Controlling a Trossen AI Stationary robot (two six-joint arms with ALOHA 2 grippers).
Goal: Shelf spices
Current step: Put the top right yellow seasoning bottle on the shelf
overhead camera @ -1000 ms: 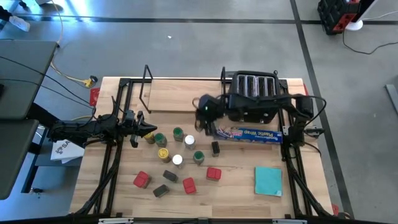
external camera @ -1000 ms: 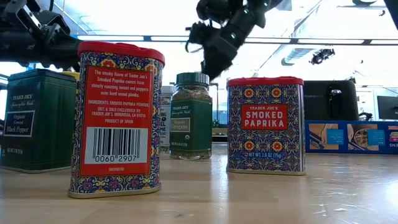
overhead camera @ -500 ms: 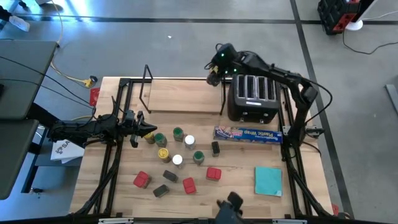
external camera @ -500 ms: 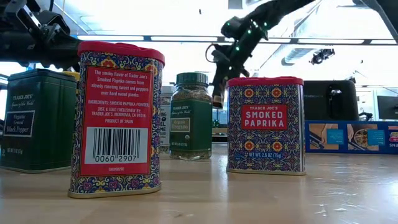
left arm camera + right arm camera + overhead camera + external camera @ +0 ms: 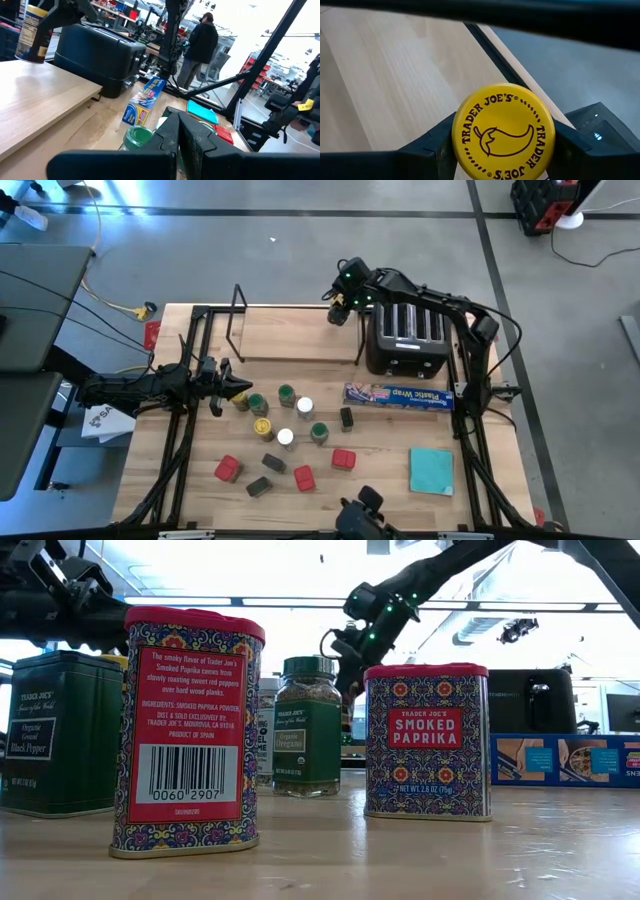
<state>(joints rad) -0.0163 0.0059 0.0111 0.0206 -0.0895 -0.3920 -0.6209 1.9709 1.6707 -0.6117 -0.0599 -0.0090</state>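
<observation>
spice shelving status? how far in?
Early. Done: nothing stands on the long light-wood shelf yet. In hand: the right gripper holds a yellow-lidded round spice jar over the shelf's right end. Left: roughly a dozen jars and tins on the table; the left gripper, shut and empty, waits beside them.

right gripper (image 5: 340,308) with yellow-lidded jar (image 5: 502,131): carried from in front of the shelf's right end to over the shelf (image 5: 295,333) | now held at its far right end | dark object (image 5: 358,514) now seen at table's near edge
</observation>
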